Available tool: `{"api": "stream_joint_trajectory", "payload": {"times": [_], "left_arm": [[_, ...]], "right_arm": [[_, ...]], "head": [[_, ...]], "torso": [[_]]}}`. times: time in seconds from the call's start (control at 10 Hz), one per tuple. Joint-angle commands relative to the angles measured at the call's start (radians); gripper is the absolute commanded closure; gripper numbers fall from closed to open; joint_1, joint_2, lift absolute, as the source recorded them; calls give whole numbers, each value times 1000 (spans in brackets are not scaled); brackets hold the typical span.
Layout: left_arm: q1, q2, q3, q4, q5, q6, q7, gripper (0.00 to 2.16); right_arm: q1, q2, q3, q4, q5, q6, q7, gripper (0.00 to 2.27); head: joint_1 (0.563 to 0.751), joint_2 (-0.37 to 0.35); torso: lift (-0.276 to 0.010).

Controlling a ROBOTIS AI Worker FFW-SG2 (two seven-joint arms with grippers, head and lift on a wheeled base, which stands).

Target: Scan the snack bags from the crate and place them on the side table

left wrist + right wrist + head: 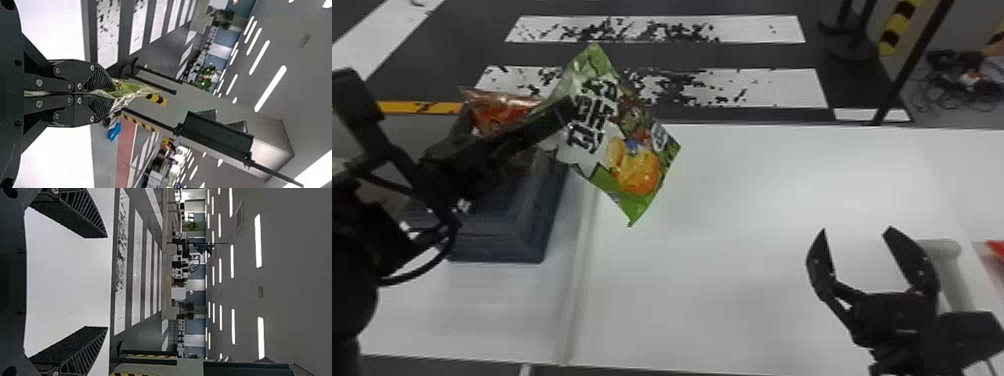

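My left gripper (564,112) is shut on a green snack bag (637,165), holding it tilted above the table just right of the crate (502,220). In the left wrist view the left gripper (111,93) pinches the green bag (131,90) between its fingertips. A red-orange snack bag (499,112) shows at the crate's far end, partly behind the left arm. My right gripper (854,230) stands open over the right part of the table, nothing between its fingers; the right wrist view shows the right gripper (106,282) with fingers wide apart.
The white table (757,210) spans the middle. A pale handle-shaped scanner stand (952,275) lies beside the right gripper. Something red (997,247) is at the right edge. A dark pole (912,62) rises behind the table.
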State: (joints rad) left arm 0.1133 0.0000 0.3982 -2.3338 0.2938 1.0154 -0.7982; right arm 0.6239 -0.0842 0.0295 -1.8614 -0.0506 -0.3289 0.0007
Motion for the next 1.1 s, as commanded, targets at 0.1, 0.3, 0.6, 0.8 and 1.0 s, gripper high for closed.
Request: {"api": "stream_joint_trajectory", "payload": {"times": [0.1, 0.3, 0.6, 0.8, 1.0], "left_arm": [[-10, -3, -167, 180, -7, -40, -23, 2128], [-46, -3, -285, 366, -32, -163, -38, 2067], [-141, -3, -386, 633, -61, -292, -59, 1959], [-196, -3, -435, 772, -78, -338, -59, 1477], [-250, -3, -518, 846, -27, -335, 17, 9]], "right_arm": [[5, 3, -10, -2, -2, 0, -16, 36], [10, 3, -16, -9, -8, 0, -27, 36], [14, 3, -25, -9, -14, -3, -27, 36], [17, 3, -28, -10, -14, -9, -27, 36], [19, 3, -39, -13, -20, -9, -27, 36]], "head": [[695, -61], [695, -133], [695, -220], [695, -260], [695, -280]], "torso": [[-94], [-94], [-94], [-94], [-94]]}}
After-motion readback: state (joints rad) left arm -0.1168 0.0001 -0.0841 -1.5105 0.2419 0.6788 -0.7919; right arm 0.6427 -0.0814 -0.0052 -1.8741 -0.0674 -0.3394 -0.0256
